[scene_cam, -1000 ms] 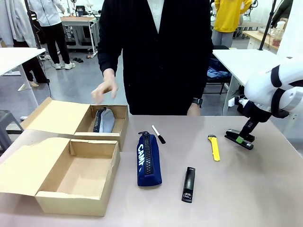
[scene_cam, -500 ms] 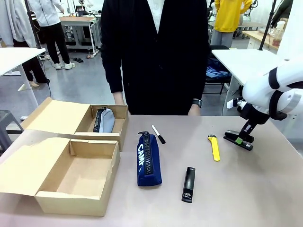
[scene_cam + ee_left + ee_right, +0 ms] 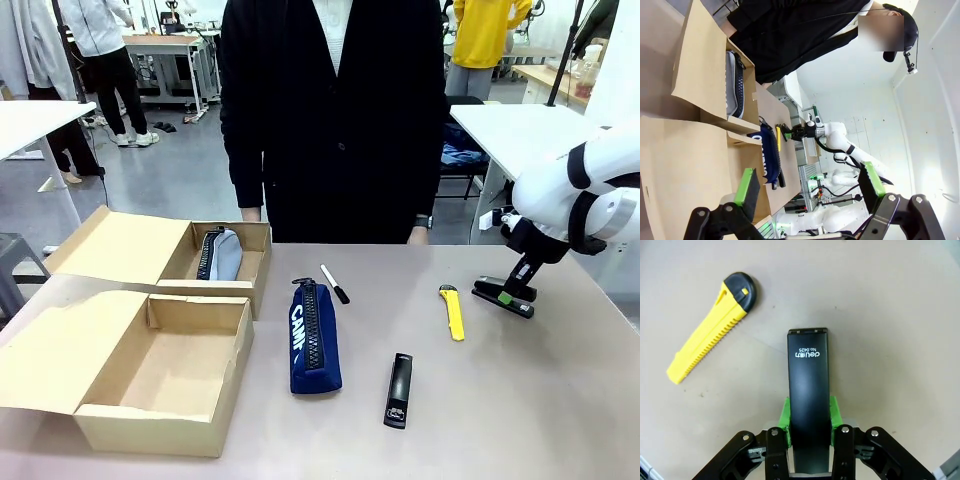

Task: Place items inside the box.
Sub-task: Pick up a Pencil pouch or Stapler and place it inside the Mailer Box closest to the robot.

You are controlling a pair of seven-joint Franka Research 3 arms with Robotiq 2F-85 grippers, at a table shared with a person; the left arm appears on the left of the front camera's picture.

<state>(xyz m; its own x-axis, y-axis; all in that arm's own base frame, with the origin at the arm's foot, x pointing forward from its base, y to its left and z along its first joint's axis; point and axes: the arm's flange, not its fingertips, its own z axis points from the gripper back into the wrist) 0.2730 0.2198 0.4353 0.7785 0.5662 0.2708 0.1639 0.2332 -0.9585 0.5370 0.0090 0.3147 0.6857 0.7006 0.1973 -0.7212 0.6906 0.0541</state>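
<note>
1. The right gripper has its green pads pressed on both long sides of the black stapler, so I judge it clamped on it. The stapler is close to the right edge of the desk.
2. To do this step well, lift straight up first, so that the yellow utility knife just beside is not pushed. Then keep the stapler level on the way to the open box at the near left corner.
3. The left gripper has its fingers wide apart, with nothing between them.
4. The rear end of the stapler can be seen in the front view. The stapler still rests on the desk.
</note>
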